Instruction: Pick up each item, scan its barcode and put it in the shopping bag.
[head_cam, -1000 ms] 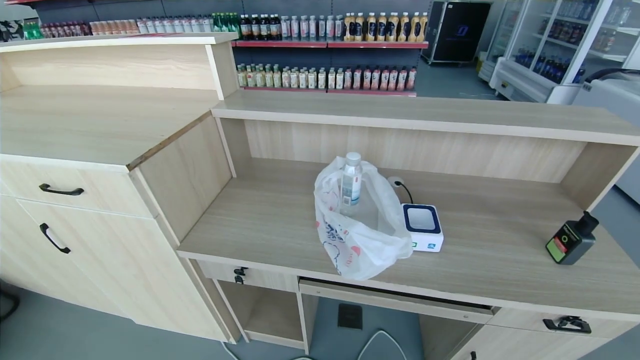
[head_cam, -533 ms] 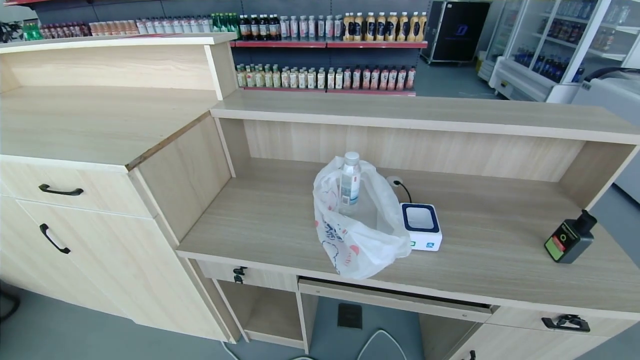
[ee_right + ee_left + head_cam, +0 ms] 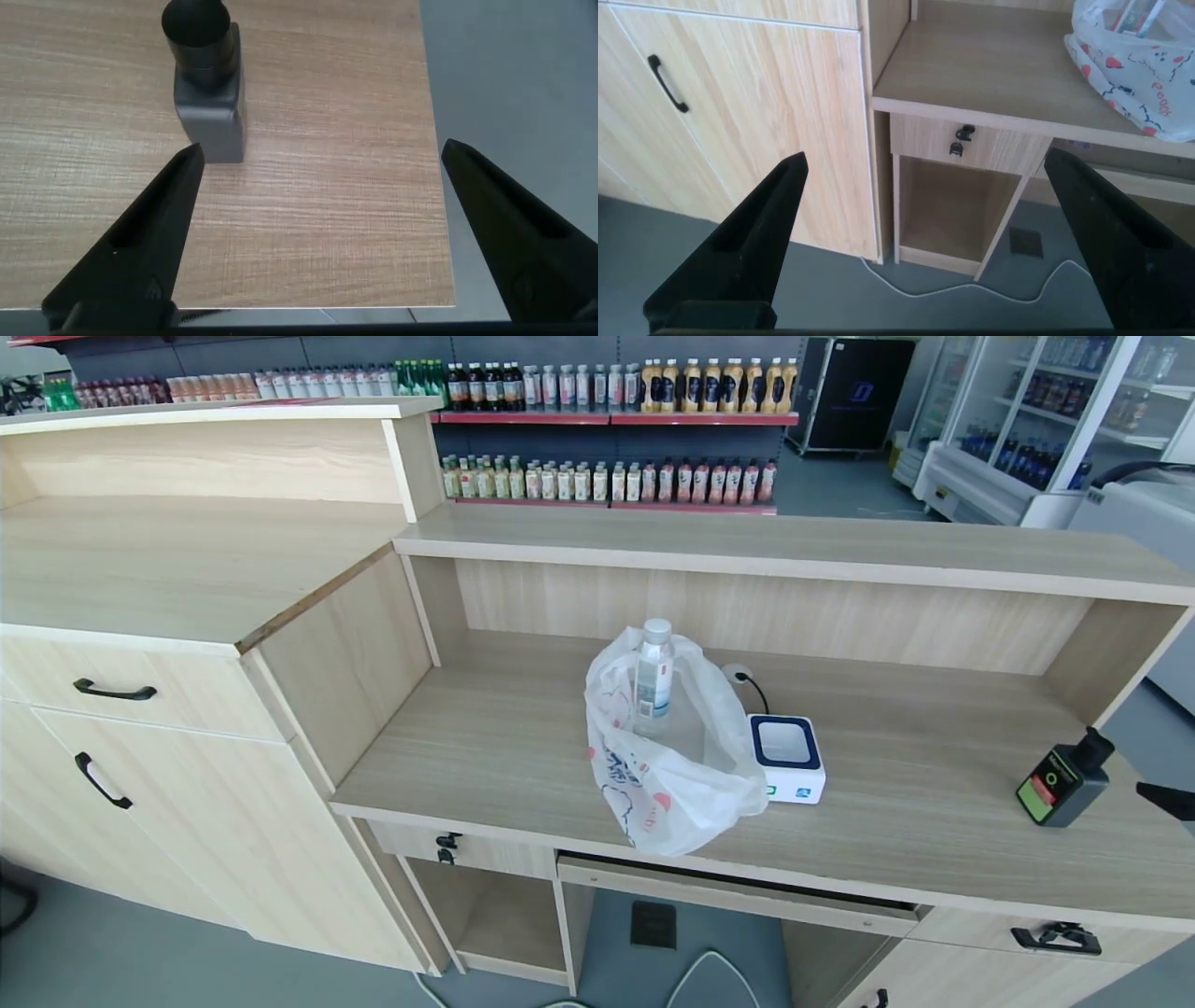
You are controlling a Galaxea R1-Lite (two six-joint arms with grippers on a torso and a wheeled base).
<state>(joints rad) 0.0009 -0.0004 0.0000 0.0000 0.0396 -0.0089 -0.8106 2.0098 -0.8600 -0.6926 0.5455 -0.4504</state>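
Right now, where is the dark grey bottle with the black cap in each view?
Head view: dark grey bottle standing at the light wooden counter's right end.
Right wrist view: the bottle just beyond the open right end effector.
Left wrist view: faces the white plastic shopping bag's end instead.
Shared landmark: the counter top.

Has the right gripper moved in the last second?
Yes. The right gripper has come in from the robot's right: a dark fingertip now shows beside the dark green-labelled bottle on the wooden counter.
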